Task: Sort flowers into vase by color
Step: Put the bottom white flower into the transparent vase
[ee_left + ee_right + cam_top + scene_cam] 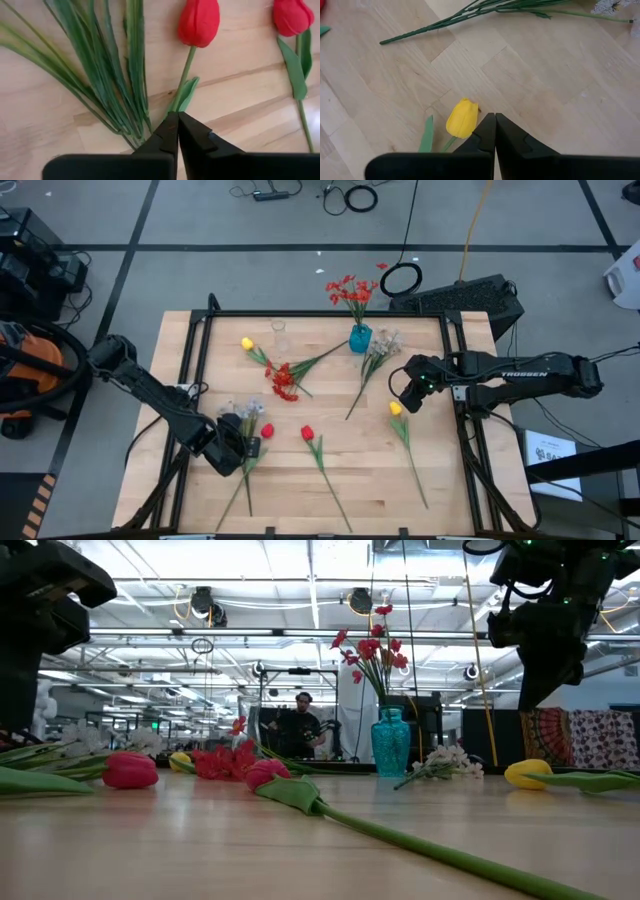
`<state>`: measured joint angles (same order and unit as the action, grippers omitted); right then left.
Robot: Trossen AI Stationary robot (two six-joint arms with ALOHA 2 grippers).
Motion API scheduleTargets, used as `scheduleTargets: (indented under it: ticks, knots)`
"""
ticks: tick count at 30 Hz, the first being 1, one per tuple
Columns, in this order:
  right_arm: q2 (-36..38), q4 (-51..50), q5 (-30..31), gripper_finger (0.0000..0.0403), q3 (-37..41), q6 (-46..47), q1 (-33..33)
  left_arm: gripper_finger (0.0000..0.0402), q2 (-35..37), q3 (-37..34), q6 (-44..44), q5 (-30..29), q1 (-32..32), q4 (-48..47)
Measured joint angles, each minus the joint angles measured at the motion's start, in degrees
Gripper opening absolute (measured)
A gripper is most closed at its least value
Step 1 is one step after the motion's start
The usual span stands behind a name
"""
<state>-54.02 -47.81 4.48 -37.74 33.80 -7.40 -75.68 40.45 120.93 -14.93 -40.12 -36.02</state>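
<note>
Your left gripper [243, 446] hovers closed and empty over a red tulip [266, 431] near the table's front left. Near the table's back edge, a blue vase [360, 338] holds red sprays [352, 290]. Your right gripper [407, 395], closed and empty, sits beside a yellow tulip [396, 409].

High view looks down at a slant, low view level across the table [330, 480]; 2 wrist views sit close above it; all 4 share it.
</note>
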Motion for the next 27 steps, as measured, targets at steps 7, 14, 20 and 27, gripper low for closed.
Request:
scheduleTargets:
  ticks: [7,14,20,27]
  knots:
    - [0.0,0.0,0.1,0.0,0.0,0.0,0.0,0.0104,0.0,0.0,1.1,-0.3,0.0,-0.1]
    - [0.0,0.0,0.2,0.0,0.0,-0.2,0.0,0.0168,0.0,0.0,5.1,1.3,0.0,-0.5]
    - [0.0,0.0,0.3,0.0,0.0,-0.2,0.0,0.0171,0.0,0.0,9.5,5.3,0.0,-3.3]
    - [0.0,0.0,0.3,0.0,0.0,-0.2,0.0,0.0171,-0.6,0.0,10.5,6.9,0.0,-5.7]
